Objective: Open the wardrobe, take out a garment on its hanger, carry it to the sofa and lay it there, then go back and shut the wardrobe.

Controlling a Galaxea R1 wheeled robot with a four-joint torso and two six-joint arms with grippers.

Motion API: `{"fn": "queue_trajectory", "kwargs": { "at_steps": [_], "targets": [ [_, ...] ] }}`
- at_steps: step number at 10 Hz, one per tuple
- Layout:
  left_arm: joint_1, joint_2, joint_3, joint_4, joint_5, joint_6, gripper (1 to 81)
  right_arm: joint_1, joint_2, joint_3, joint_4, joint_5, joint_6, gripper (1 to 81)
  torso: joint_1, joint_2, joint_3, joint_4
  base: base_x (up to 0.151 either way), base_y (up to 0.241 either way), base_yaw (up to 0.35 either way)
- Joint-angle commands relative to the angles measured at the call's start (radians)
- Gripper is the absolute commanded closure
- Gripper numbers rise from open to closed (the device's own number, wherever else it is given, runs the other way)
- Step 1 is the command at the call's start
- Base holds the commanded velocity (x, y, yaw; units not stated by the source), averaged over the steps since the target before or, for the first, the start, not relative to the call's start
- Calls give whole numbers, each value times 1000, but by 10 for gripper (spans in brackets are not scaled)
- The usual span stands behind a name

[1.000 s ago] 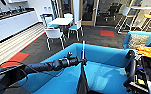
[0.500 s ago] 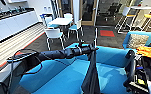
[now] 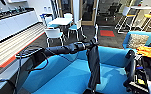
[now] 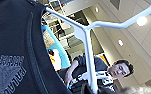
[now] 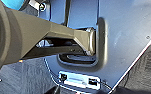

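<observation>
Left gripper (image 3: 93,43) at the end of the left arm (image 3: 63,48), which reaches in from the left across the head view; whether its fingers are apart or closed cannot be made out, though the black garment (image 3: 94,67) hangs straight down from just beneath it. The garment is a narrow, limp column of dark fabric suspended over the seat of the blue sofa (image 3: 73,75), its lower end low in front of the cushion. In the left wrist view the white hanger (image 4: 87,50) rises as a stem that forks into two arms, one of them running into the neckline of the garment (image 4: 16,50), which bears a grey printed emblem (image 4: 8,72). Behind the hanger sits a person (image 4: 101,70). Beyond the sofa back stand white chairs (image 3: 53,33) round a table (image 3: 61,21); an orange cloth (image 3: 148,51) lies at the right
</observation>
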Motion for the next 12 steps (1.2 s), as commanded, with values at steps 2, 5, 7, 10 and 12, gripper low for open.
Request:
{"fn": "queue_trajectory", "kwargs": {
  "at_steps": [2,5,7,10,12],
  "targets": [
    [-234,42,-192,23,-28,-15,811,-7,10,8,-13,-62,-1,10,0,0,0,0,0,0,0],
    [-234,18,-275,51,4,-14,811,-10,11,6,-13,-62,-1,10,0,0,0,0,0,0,0],
    [-190,-36,-272,75,30,-14,811,-12,13,6,-13,-62,-1,10,0,0,0,0,0,0,0],
    [-8,-64,-301,156,30,-14,811,-10,23,-3,-15,-62,-1,10,0,0,0,0,0,0,0],
    [57,-56,-351,176,24,-9,811,-12,25,-3,-15,-60,-1,10,0,0,0,74,0,0,0]
  ]
}}
